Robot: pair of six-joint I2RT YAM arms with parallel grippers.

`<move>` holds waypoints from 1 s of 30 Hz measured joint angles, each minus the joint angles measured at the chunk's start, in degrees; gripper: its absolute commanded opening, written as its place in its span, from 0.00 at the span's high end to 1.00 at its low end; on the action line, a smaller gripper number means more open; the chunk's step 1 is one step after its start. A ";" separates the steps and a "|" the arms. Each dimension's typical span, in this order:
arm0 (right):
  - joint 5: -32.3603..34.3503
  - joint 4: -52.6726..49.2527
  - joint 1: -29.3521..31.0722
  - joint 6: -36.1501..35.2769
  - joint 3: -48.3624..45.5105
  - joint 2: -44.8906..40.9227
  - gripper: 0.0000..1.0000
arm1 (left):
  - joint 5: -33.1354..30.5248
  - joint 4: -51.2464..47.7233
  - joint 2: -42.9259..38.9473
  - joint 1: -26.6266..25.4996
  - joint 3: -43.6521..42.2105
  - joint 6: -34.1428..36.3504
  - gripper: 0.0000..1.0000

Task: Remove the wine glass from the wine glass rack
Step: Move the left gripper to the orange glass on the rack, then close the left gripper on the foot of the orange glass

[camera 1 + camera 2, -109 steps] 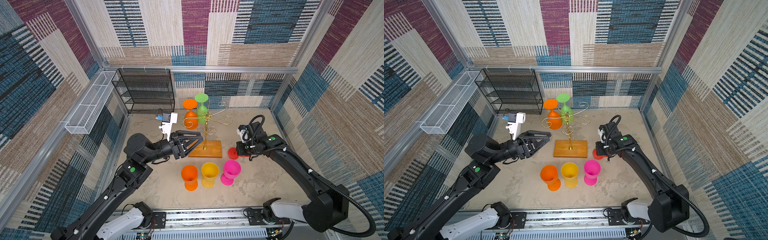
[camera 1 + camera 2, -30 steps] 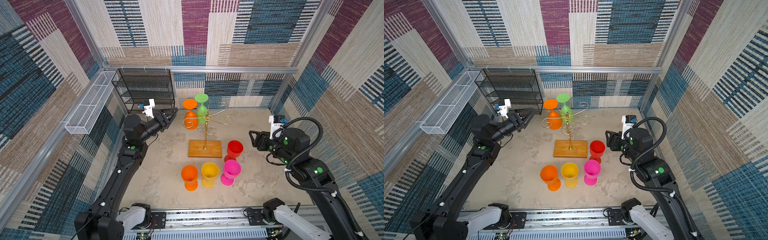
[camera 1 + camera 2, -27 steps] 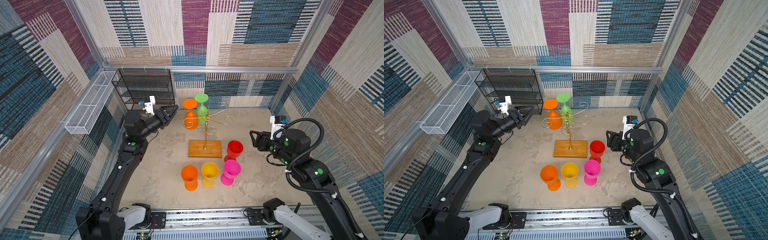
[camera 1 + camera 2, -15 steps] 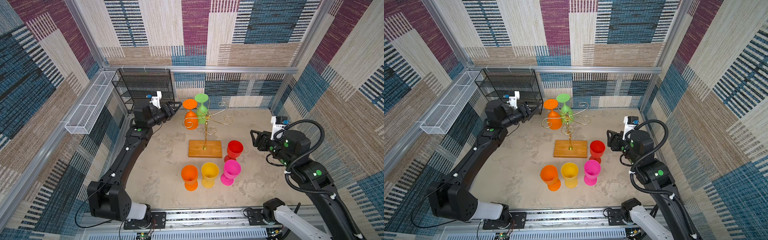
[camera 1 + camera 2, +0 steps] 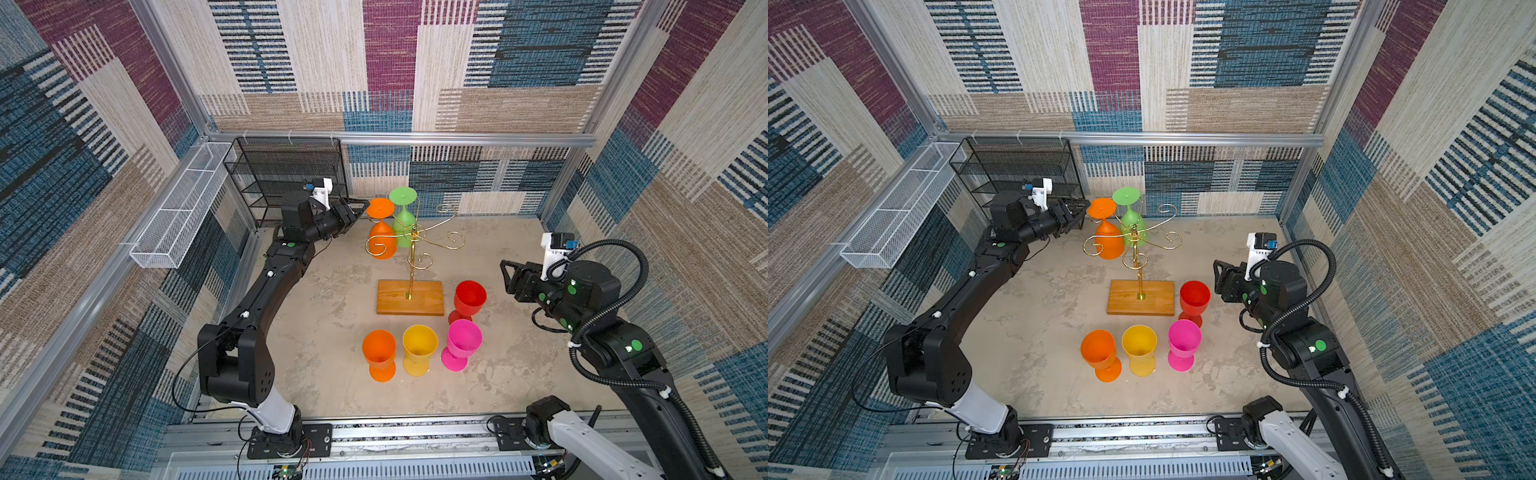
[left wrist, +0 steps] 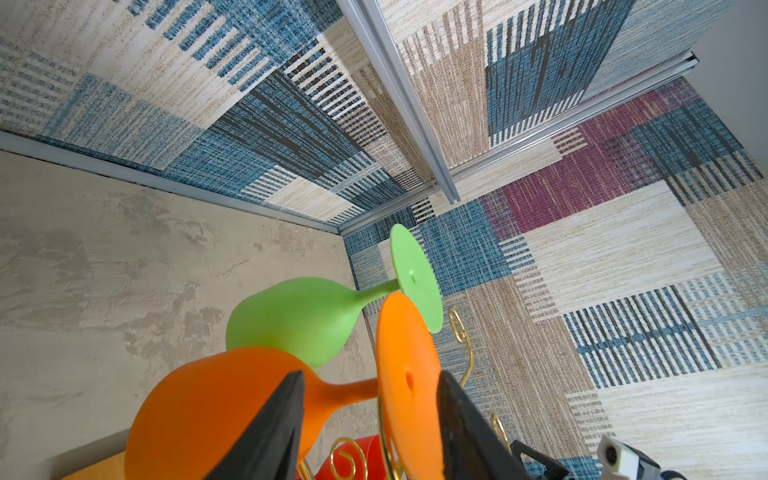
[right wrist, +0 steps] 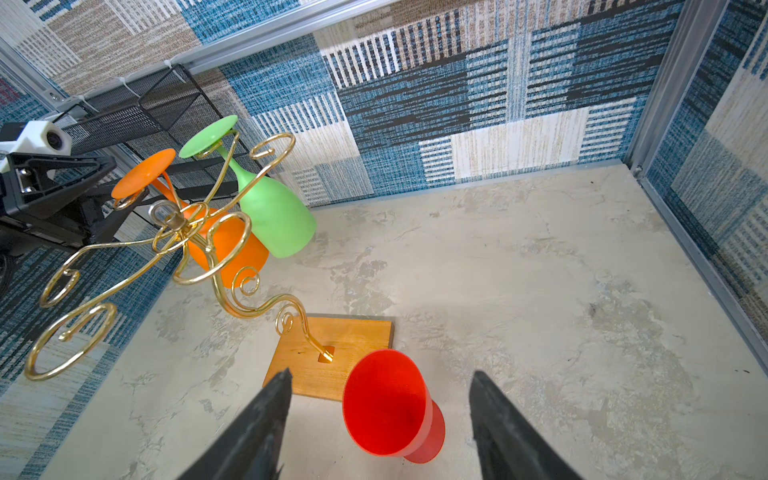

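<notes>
Straddling stem (image 6: 345,390), orange wine glass (image 5: 381,245), rack (image 5: 395,299) ten o'clock: left gripper (image 6: 370,378) agape, pre-grasp; right gripper (image 7: 381,374) agape, empty. Next you pinch, unhook.

The left gripper (image 5: 360,209) is no longer high over the wood base of the wine glass rack (image 5: 395,299). It has sunk and swung toward the rear, so the base now lies well below and behind the claw. The hanging orange wine glass (image 5: 382,244), once well beyond the claw, now has its round foot between the parted fingers. The right gripper (image 5: 508,279) has lifted and drawn back from the red wine glass (image 5: 469,297). That glass now stands upright on its own, just ahead of and below the wide-apart claw.
</notes>
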 measured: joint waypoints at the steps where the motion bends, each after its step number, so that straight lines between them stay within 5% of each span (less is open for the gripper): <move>1: -0.02 0.07 0.00 0.00 -0.11 0.07 0.31 | 0.55 0.28 0.22 0.00 0.26 0.00 0.49; 30: -0.76 1.18 0.00 -0.42 -2.14 0.76 0.31 | 2.45 2.43 1.16 -0.55 0.90 -0.39 0.73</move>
